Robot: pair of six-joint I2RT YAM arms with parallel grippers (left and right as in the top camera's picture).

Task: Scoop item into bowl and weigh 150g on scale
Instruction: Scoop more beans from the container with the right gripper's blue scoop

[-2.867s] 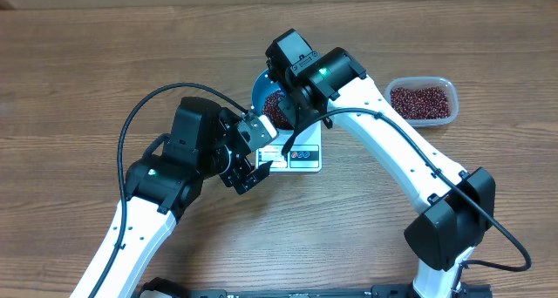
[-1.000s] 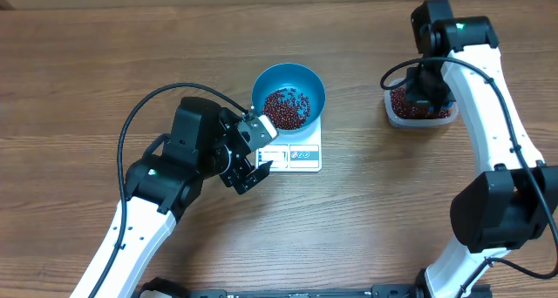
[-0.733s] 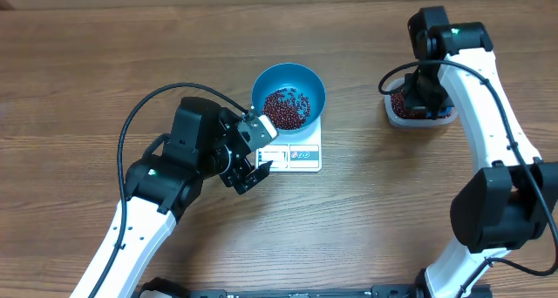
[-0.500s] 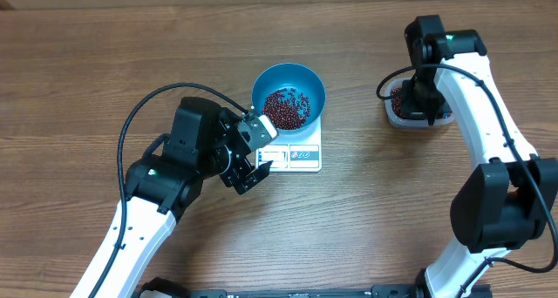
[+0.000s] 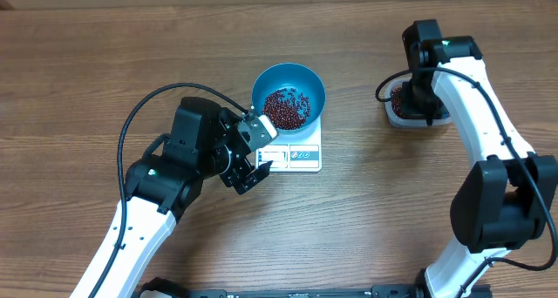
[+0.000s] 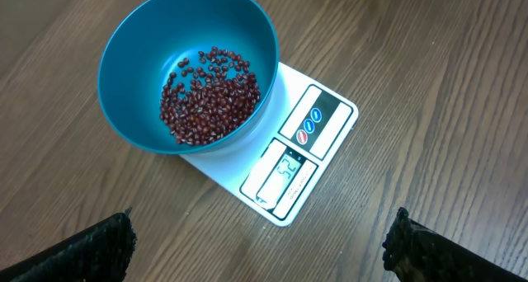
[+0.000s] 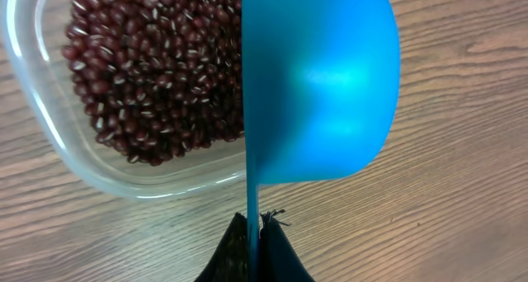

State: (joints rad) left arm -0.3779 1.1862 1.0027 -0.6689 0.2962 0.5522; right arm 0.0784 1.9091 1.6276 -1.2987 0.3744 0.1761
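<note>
The blue bowl (image 5: 289,96) stands on the white scale (image 5: 299,155) and holds a thin layer of red-brown beans (image 5: 286,107). In the left wrist view the bowl (image 6: 239,35), its beans (image 6: 206,96) and the scale (image 6: 305,162) lie ahead of my left gripper (image 6: 260,249), which is open and empty, just short of the scale's display edge. My right gripper (image 7: 254,228) is shut on the thin handle of a blue scoop (image 7: 318,92). The scoop is turned on edge over the near rim of the clear tub (image 7: 49,142) of beans (image 7: 157,76). Its inside is hidden.
The tub (image 5: 440,117) sits at the back right of the wooden table, mostly covered by the right arm (image 5: 471,115). The left arm (image 5: 174,172) and its black cable (image 5: 131,124) lie left of the scale.
The right arm left the bowl and swung to the tub, then edged left over it during the last second. The left arm, bowl and scale have not moved.
</note>
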